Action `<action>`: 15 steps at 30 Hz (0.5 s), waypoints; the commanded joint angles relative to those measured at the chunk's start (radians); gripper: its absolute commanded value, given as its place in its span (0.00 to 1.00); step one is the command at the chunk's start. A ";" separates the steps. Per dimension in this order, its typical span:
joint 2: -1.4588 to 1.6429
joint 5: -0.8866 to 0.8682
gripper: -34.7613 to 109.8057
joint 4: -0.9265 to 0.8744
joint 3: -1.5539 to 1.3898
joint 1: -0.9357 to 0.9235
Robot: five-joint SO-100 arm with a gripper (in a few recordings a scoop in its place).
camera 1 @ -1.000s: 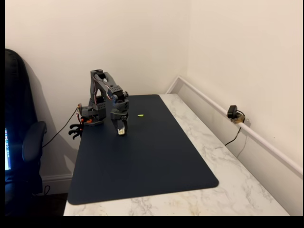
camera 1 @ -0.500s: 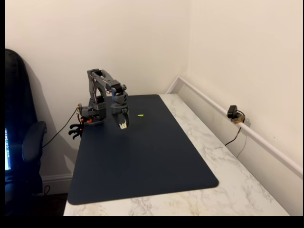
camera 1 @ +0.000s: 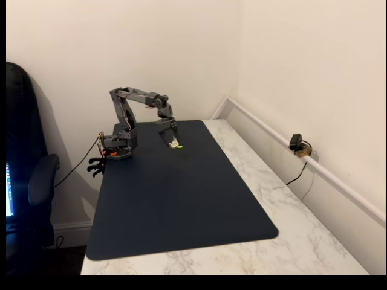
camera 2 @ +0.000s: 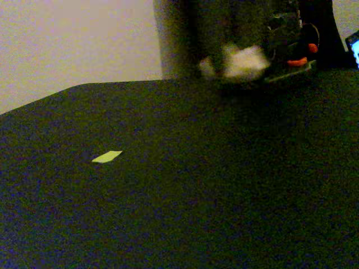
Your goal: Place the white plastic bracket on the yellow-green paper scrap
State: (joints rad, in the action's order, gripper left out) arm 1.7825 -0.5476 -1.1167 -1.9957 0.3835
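Tiny cream angular white plastic bracket (camera 1: pixel 173 144) clamped in pincer (camera 1: pixel 173 142), now carried beside flat yellow-green paper scrap (camera 1: pixel 179 147) on matte mat (camera 1: pixel 181 199).

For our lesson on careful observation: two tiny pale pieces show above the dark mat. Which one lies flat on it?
The bright yellow-green paper scrap lies flat on the dark blue mat. The off-white plastic bracket sits at the gripper tip.

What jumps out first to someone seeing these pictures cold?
The dark grey robot arm at the far left end of a navy blue desk mat, its gripper holding a tiny white plastic bracket. Next, the bright yellow-green paper scrap lying flat on the mat, just beside the gripper.
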 commanded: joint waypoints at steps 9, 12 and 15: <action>-0.172 0.061 0.24 0.048 0.199 -0.328; -0.193 0.044 0.24 0.063 0.179 -0.371; -0.204 0.031 0.24 0.104 0.130 -0.413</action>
State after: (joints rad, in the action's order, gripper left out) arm 1.5524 -0.4955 -1.0416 -1.8561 0.0215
